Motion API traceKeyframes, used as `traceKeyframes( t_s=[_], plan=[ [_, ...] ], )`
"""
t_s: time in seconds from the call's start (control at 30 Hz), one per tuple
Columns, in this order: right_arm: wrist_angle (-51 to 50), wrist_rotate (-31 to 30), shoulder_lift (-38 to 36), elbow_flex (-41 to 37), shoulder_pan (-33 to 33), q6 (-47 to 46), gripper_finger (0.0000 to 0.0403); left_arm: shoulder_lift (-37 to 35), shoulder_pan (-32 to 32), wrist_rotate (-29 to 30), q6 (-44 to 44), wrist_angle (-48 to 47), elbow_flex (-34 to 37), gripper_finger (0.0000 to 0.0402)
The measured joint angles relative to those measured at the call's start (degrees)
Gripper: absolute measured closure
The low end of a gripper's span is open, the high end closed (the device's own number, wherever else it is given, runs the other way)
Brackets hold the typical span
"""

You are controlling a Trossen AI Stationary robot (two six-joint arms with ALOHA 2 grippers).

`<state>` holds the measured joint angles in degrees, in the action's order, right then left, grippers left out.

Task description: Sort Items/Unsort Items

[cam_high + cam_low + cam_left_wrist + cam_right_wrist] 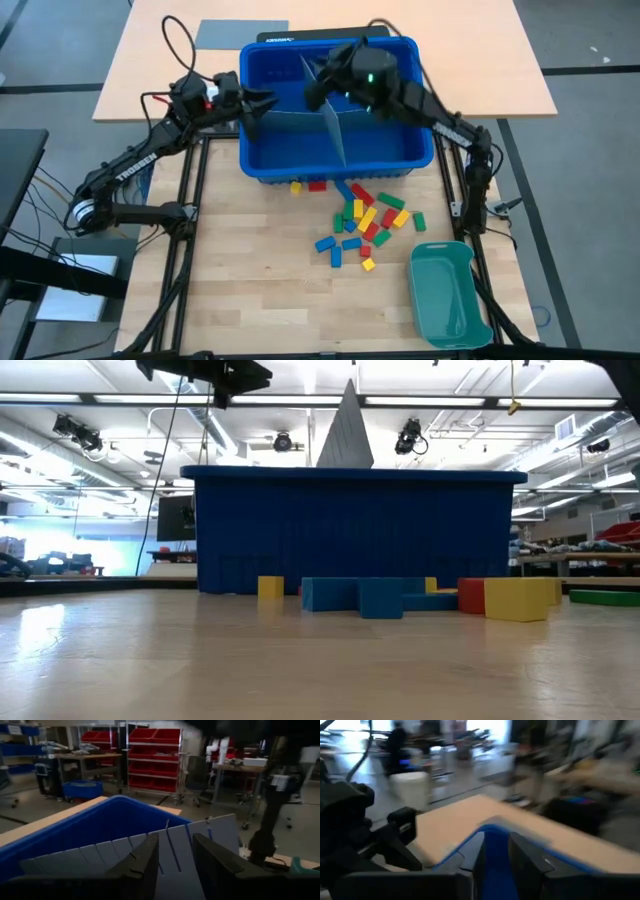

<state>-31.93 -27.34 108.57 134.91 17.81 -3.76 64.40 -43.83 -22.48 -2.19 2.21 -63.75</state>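
Several red, yellow, green and blue blocks (365, 215) lie loose on the wooden table in front of the blue bin (400, 150), and they also show in the low view as blocks (400, 595). Grey slotted dividers (335, 135) stand inside the bin. One divider corner (346, 430) sticks up above the rim. My left gripper (265, 105) hovers level over the bin's left end, open, and a divider (100, 855) shows through its gap (175, 855). My right gripper (315, 90) is level above the bin's far middle. There is a narrow gap between its fingers (496, 852), with nothing in it. My left gripper stands with its fingers (145, 865) right in front of the divider's upper edge (172, 832). I cannot tell whether they touch it.
A teal tray (445, 295) lies at the table's near right. A flat grey sheet (240, 33) rests on the far table behind the bin. Bare wood lies on the near left.
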Motion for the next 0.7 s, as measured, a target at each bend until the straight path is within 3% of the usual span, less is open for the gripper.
traceKeyframes(
  t_s=[0.17,0.27,0.7],
  plan=[
    [-4.2,11.5,0.0,0.1,7.5,-5.7,0.0352,0.0,-0.1,0.0,0.1,-1.1,0.0,0.0275],
    [-9.9,17.2,0.0,0.1,10.8,-6.6,0.0346,0.0,-0.1,-0.1,0.2,-0.8,0.3,0.0275],
    [-18.6,19.9,1.0,0.2,10.6,-9.7,0.0200,0.9,-0.1,3.7,1.9,-1.7,0.3,0.0275]
  ],
)
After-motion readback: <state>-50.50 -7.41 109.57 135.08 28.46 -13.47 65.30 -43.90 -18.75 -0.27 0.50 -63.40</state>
